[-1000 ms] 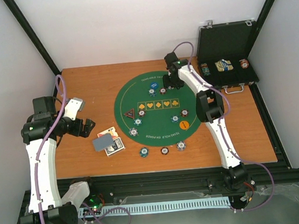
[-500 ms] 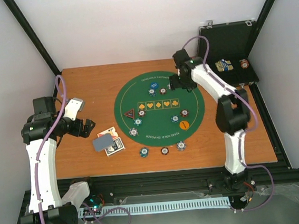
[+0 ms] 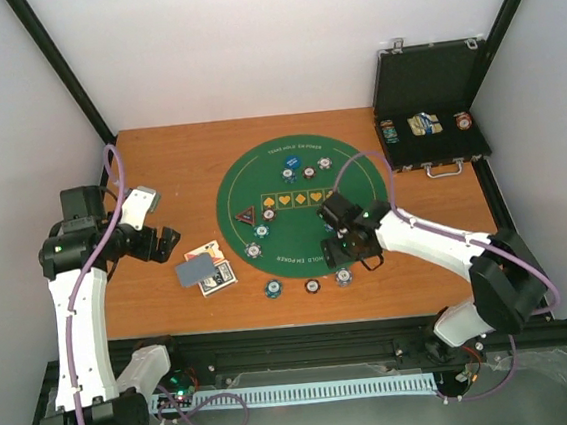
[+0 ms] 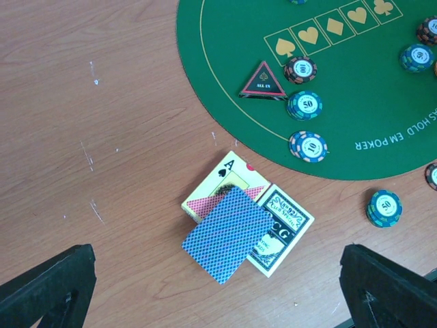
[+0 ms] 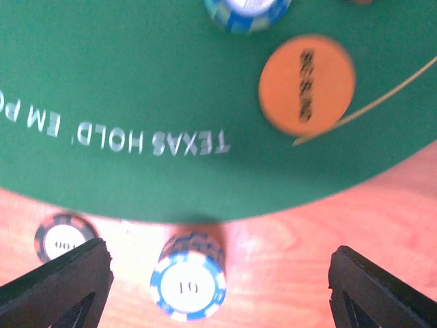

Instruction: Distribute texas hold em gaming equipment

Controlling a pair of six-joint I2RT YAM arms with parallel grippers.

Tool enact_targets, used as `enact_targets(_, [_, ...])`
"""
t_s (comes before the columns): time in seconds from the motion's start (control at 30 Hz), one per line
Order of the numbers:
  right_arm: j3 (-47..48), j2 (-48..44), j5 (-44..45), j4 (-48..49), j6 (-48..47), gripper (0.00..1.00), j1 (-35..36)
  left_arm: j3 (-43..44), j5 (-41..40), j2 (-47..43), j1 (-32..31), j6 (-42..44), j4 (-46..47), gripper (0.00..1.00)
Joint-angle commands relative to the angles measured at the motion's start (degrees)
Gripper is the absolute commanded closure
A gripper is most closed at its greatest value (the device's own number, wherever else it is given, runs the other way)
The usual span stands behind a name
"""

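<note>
The right end effector (image 5: 218, 290) hangs released over the near rim of the green mat (image 5: 136, 75), its fingers (image 5: 58, 283) spread wide and gripping nothing. Directly beneath it, between the fingers, a blue-and-white chip stack (image 5: 188, 283) marked 10 stands on the bare desk (image 5: 293, 239), just off the felt. A second chip (image 5: 65, 237) sits to its left. Ahead and to the right, on the felt, lies the orange disc (image 5: 306, 84), blurred.

The left end effector (image 4: 218, 294) is likewise released and empty over bare wood. The playing cards (image 4: 232, 229) lie just ahead of it in a small heap, a blue-backed card uppermost. Farther ahead and to its right is the triangle marker (image 4: 263, 80), with chips beside it.

Well beyond the right end effector the black case (image 3: 422, 89) stands open with a few pieces inside.

The layout looks well along, and the step in hand seems to concern the 10 stack. Whether it is about to be grasped or has been set down I cannot tell. A grasp would call for a straight descent and a level squeeze on its sides. Otherwise, a vertical lift clear, so the stack is not toppled.
</note>
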Motion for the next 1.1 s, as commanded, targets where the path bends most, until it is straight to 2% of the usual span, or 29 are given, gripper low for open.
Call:
enact_targets(0.0, [-5.7,-3.9,0.5,2.3,6.9,0.14,5.2,1.6,0.8,-1.5,0.4,-0.6,-1.5,0.0])
enact_targets(0.23, [-10.7,-3.1,-1.9,5.1,7.9,0.18,7.6,1.8,0.8,-1.7,0.4,-0.4,-1.8,0.0])
enact_targets(0.6, [-10.3,2.7,-2.0,7.3,6.2,0.27,7.5,2.1,0.4,-1.6,0.4,-0.4,-1.6,0.0])
enact_targets(1.07, [-9.1,3.3,-1.9,7.2,5.4,0.46,7.4,2.3,-0.2,-1.5,0.4,0.0,-1.5,0.0])
